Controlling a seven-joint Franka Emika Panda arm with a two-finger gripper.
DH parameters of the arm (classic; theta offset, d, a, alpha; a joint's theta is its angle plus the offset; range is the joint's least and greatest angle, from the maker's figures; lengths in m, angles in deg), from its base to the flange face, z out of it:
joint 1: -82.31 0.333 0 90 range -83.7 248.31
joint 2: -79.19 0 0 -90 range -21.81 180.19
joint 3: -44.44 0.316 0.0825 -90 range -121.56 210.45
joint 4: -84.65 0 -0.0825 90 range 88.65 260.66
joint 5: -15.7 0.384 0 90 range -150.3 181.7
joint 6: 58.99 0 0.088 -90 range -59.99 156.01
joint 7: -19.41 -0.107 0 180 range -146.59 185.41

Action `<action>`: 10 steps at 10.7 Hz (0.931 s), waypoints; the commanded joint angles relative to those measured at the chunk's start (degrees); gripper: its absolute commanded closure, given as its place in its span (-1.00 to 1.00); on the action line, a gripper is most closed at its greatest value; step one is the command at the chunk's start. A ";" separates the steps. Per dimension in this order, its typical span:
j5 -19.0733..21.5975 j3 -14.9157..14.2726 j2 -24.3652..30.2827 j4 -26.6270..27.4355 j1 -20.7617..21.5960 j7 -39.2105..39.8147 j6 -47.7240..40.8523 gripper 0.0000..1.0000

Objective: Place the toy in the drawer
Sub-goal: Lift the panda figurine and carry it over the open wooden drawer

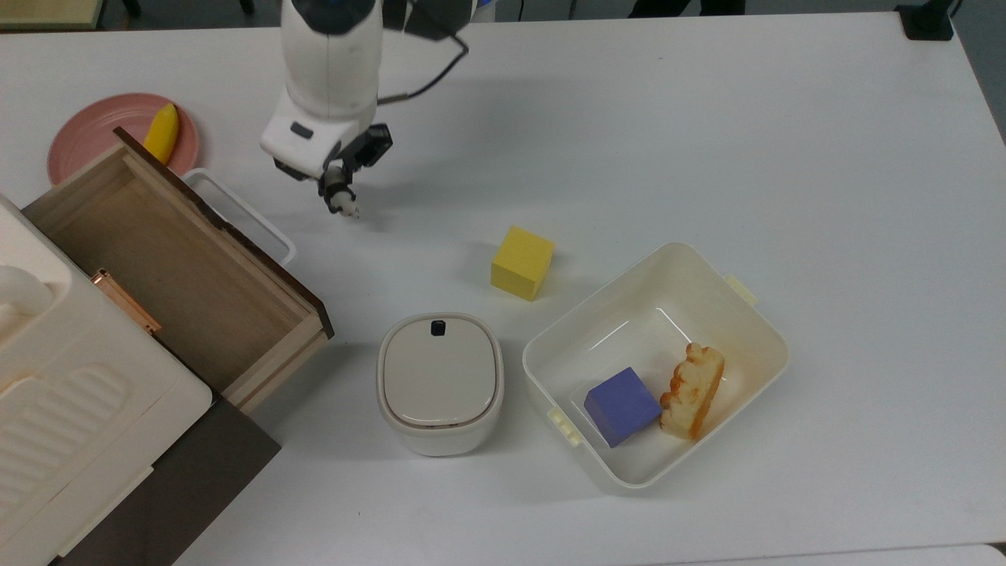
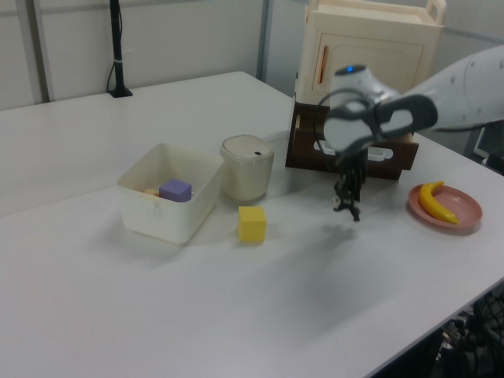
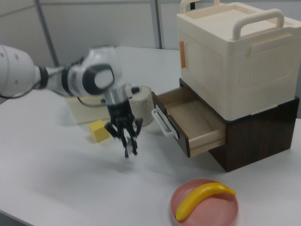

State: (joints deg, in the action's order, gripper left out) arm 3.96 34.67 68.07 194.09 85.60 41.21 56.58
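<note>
The toy, a tiny black-and-white panda, hangs just above the white table between my gripper's fingers, which are shut on it. The left view has the toy clear of the tabletop, its shadow lying below. The drawer, light wood with a dark front panel and a white loop handle, stands pulled open to the top view's left of the gripper, its inside bare. In the right view the gripper hangs to the left of the open drawer.
A yellow cube and a lidded cream pot sit below the gripper in the top view. A cream tub holds a purple cube and a bread-like piece. A pink plate carries a banana. A cream cabinet tops the drawer unit.
</note>
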 commanded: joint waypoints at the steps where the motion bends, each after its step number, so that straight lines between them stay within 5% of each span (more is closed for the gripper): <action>1: 11.88 -1.48 3.13 -15.08 1.37 7.46 -13.24 1.00; 3: 13.06 -2.80 3.04 -18.20 1.20 7.81 -12.04 1.00; 8: 12.18 -10.96 -1.43 -17.60 -0.65 10.36 18.67 1.00; 10: 11.83 -13.25 -4.59 -16.11 -0.74 10.36 24.60 1.00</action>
State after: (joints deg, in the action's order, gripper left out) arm 15.44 23.81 66.36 176.78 84.29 50.38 75.58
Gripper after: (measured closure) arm 0.678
